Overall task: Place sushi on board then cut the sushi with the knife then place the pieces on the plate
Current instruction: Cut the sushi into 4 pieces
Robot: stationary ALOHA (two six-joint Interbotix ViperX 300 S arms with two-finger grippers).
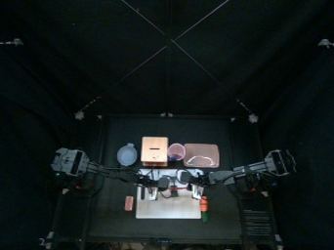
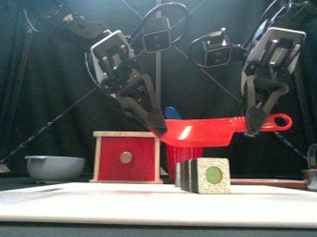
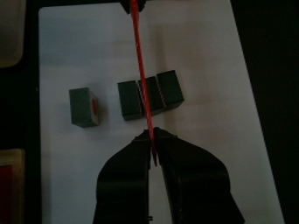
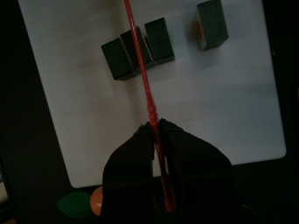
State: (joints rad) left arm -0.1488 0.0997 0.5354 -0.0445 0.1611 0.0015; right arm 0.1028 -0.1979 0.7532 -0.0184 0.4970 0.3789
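My left fingers point(image 3: 152, 142) and right fingers point(image 4: 159, 131) both pinch one red knife point(image 2: 205, 130) — sushi pieces point(image 2: 209, 174) on the white board point(image 2: 99, 202) below.

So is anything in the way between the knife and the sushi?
Nothing visible. The knife hangs just above the sushi on the board, with only air between them.

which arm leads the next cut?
Right, likely. The right gripper holds the red knife by its handle end; the left gripper only pinches the blade tip. Knife hangs over the joined sushi trio.
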